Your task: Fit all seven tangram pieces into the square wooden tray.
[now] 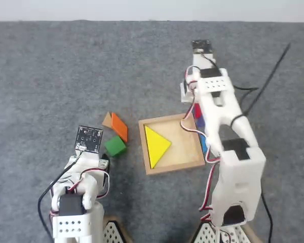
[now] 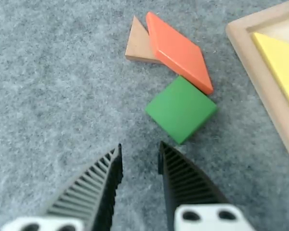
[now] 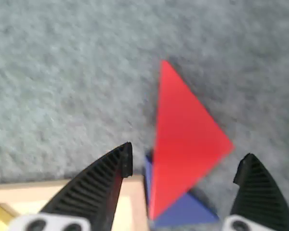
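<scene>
The square wooden tray (image 1: 175, 167) is seen lying on the grey felt-covered tabletop (image 1: 50, 76) between the two arms. One piece, a yellow triangle (image 1: 156, 144), is laid flat inside it, against the side nearer the left arm.

Three pieces are gathered on the tabletop just beside that side of the tray: a green square (image 2: 181, 109), an orange parallelogram (image 2: 178, 50) touching one corner of the square, and a pale wood-coloured triangle (image 2: 137, 43) partly covered by the parallelogram.

The left gripper (image 2: 139, 154) is held low over the tabletop near the green square, one fingertip just beside the square's nearest corner. Its jaws are parted only a little and nothing is held between them.

On the far side of the tray, a red triangle (image 3: 183, 139) is seen just outside the rim, lying partly over a blue piece (image 3: 183, 211). The right gripper (image 3: 188, 156) is positioned above the red triangle with its jaws spread wide, one on either side of the piece. Nothing is gripped.
</scene>
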Tool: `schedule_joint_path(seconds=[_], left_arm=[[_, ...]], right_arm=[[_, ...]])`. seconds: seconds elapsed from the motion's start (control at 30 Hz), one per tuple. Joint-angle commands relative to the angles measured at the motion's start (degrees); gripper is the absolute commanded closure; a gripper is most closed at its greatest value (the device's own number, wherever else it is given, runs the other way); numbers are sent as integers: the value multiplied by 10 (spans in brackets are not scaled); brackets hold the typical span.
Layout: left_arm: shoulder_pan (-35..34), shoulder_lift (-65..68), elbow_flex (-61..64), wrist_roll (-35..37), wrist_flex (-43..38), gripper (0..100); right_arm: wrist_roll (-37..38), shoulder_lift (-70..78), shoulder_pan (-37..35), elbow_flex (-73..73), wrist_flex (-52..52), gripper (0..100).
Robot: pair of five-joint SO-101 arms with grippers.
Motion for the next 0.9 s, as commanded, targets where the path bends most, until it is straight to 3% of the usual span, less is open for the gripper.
schedule_joint_path(seconds=[0.0, 0.47, 0.53, 0.67, 0.87], left_arm=[[-4, -11, -5, 9, 4, 880], [-4, -11, -5, 9, 4, 880], [-4, -11, -5, 9, 4, 880], [-4, -11, -5, 9, 4, 880], [-4, -11, -5, 9, 4, 880]], right_arm=[[-11, 20, -1, -63, -1, 659], [-10, 98, 21, -85, 16, 662], [-10, 98, 23, -85, 17, 708], [-10, 99, 36, -84, 29, 893], [-11, 97, 98, -84, 51, 862]])
